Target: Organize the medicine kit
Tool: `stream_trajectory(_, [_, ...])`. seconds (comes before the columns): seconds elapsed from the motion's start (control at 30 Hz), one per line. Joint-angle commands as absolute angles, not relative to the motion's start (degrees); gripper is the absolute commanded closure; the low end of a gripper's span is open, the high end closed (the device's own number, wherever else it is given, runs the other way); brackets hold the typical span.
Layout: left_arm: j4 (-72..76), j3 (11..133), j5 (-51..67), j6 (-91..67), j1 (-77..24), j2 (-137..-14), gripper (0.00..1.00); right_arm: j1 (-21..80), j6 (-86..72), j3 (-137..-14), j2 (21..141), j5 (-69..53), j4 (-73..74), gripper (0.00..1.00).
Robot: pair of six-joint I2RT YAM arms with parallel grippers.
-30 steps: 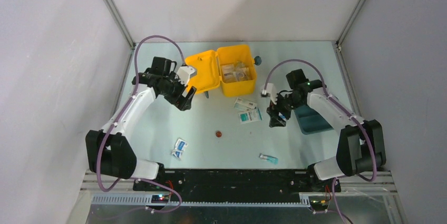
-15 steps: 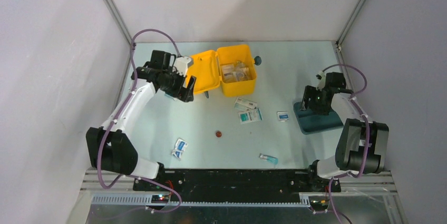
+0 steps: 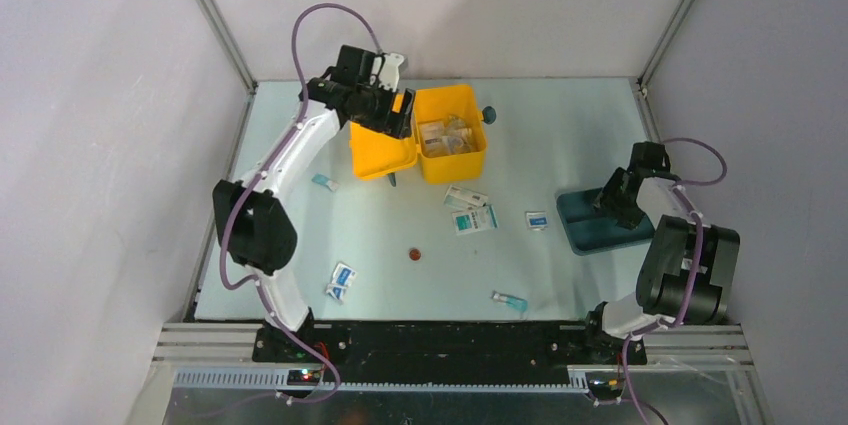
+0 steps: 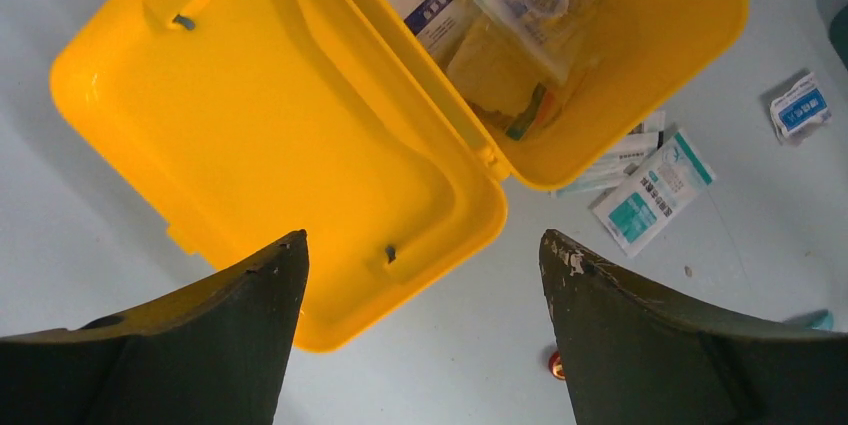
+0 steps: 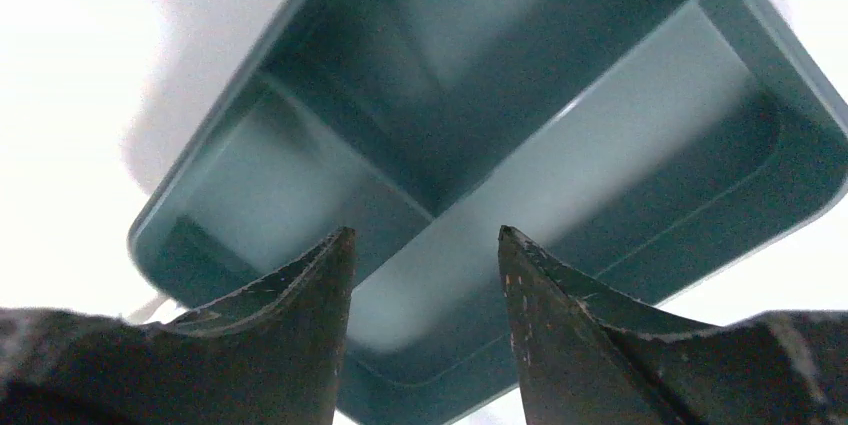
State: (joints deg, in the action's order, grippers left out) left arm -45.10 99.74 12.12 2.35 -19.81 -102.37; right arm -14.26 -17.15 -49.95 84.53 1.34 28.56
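The medicine kit (image 3: 452,160) is a yellow box lying open at the back of the table. Its lid (image 3: 378,157) lies flat to the left, and its base holds packets and sachets. My left gripper (image 3: 388,117) hovers open and empty above the lid's far part. In the left wrist view the lid (image 4: 260,135) and the filled base (image 4: 690,55) lie below the gripper (image 4: 420,255). My right gripper (image 3: 612,203) is open and empty over the dark teal tray (image 3: 590,230). In the right wrist view the gripper (image 5: 425,235) is above the tray's three empty compartments (image 5: 780,135).
Two sachets (image 3: 472,217) lie in front of the kit, one (image 3: 537,220) left of the tray, one (image 3: 323,182) left of the lid, and a pair (image 3: 340,281) at the near left. A small red disc (image 3: 412,255) and a teal-capped vial (image 3: 510,301) lie nearer.
My left arm swung from left of the lid up and back to above the kit. My right gripper left a sachet on the table and moved right to over the tray.
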Motion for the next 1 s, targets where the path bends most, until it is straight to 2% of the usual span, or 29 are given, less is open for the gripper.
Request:
stream_trajectory(0.0, [-44.32, 104.27, 10.18, 2.01, -19.87, -103.07, 0.10, -15.20, -23.70, -51.10, 87.33, 6.38, 27.74, 0.42])
stream_trajectory(0.13, [-44.34, 103.39, 9.56, 4.16, -19.78, -101.58, 0.10, -14.86, -25.62, -51.32, 90.36, 4.62, 25.02, 0.42])
stream_trajectory(0.27, [-44.36, 100.77, 9.16, 4.68, -19.79, -98.77, 0.10, -14.60, -28.44, -52.58, 92.94, 5.64, 26.23, 0.50])
stream_trajectory(0.5, [-44.31, 95.35, 8.99, 5.49, -19.82, -93.60, 0.09, -16.17, -29.76, -52.85, 91.01, 5.97, 29.91, 0.76])
stream_trajectory(0.57, [-44.31, 94.25, 8.95, 5.58, -19.82, -92.74, 0.08, -16.33, -28.59, -52.74, 89.72, 5.09, 29.62, 0.85])
stream_trajectory(0.6, [-44.34, 93.74, 8.89, 5.68, -19.81, -92.42, 0.08, -16.29, -27.32, -52.78, 88.61, 4.39, 29.49, 0.94])
stream_trajectory(0.63, [-44.36, 93.40, 8.89, 5.74, -19.79, -91.86, 0.08, -16.18, -26.62, -53.16, 88.12, 2.72, 29.41, 0.98])
stream_trajectory(0.83, [-44.36, 91.05, 8.73, 6.57, -19.84, -89.60, 0.07, -10.66, -19.80, -59.73, 81.78, -3.12, 31.08, 1.00])
stream_trajectory(0.97, [-44.32, 89.68, 7.62, 7.80, -19.66, -87.95, 0.07, -1.76, -13.95, -66.73, 80.65, -7.10, 28.31, 1.00])
